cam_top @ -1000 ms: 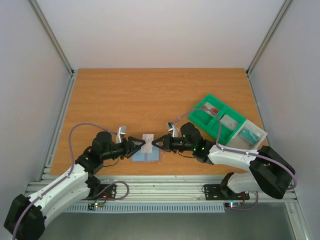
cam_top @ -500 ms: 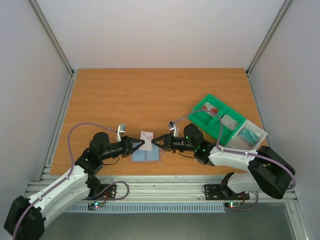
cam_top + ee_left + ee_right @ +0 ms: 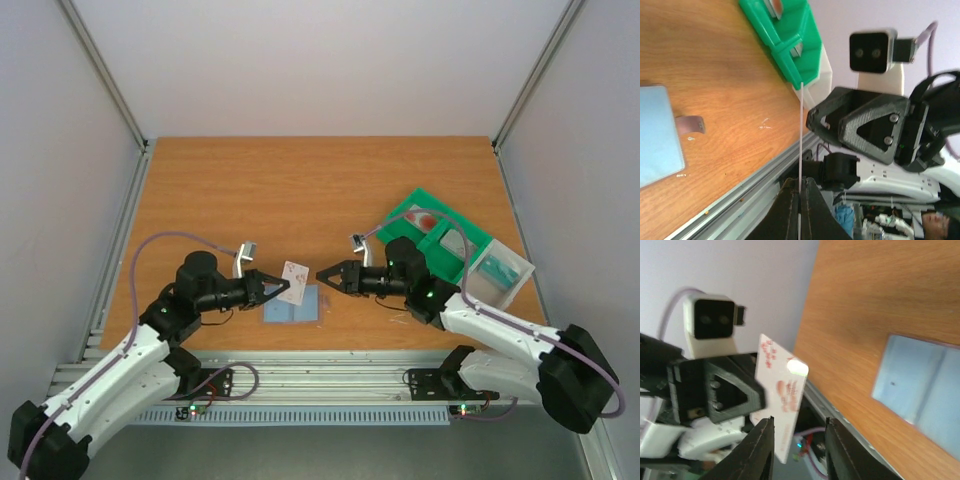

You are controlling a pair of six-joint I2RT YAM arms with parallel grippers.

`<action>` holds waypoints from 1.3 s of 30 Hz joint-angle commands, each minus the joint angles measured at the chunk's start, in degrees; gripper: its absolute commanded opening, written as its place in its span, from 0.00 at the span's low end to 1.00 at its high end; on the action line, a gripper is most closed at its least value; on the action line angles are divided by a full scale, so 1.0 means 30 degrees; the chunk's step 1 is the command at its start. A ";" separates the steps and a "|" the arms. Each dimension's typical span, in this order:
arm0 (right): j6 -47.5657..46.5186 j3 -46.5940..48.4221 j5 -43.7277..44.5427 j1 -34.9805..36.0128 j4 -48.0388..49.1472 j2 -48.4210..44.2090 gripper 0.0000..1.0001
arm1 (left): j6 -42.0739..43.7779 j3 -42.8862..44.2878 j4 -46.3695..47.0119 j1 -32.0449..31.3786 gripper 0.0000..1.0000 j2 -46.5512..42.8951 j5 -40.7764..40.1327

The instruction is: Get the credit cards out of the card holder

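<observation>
- The white credit card (image 3: 294,277), with red marks on it, is held tilted in the air, above the far edge of the card holder (image 3: 292,304).
- The card is pinched at its left edge by the jaws of the left gripper (image 3: 283,287).
- The card holder is laid flat on the table (image 3: 300,190), near the front edge, with both panels shown.
- The left arm is kept raised, with the wrist pointed to the right.
- The right gripper (image 3: 322,275) is pointed left at the card and kept apart from it; its jaws are a little spread, with nothing gripped.
- A green tray (image 3: 405,228) is seen behind the right arm.
</observation>
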 commanded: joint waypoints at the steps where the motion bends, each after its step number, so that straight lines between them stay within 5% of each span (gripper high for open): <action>1: -0.6052 0.3302 -0.0984 -0.0332 -0.8230 -0.1447 0.31 | 0.3064 0.1711 -0.2154 -0.0031 0.00 0.0735 0.2815; 12: -1.1533 0.7360 -0.6729 -0.2528 -1.6092 -0.0596 0.38 | 0.6029 0.4126 -0.4809 -0.1193 0.00 0.2220 0.5424; 31: -1.0043 0.5244 -1.0243 -0.2508 -1.2748 0.1096 0.42 | 0.6395 0.3667 -0.3976 -0.2516 0.00 0.2677 0.5375; 39: -0.9413 0.4431 -1.1840 -0.2290 -1.1089 0.1771 0.27 | 0.5771 0.3404 -0.2926 -0.2537 0.00 0.2724 0.5494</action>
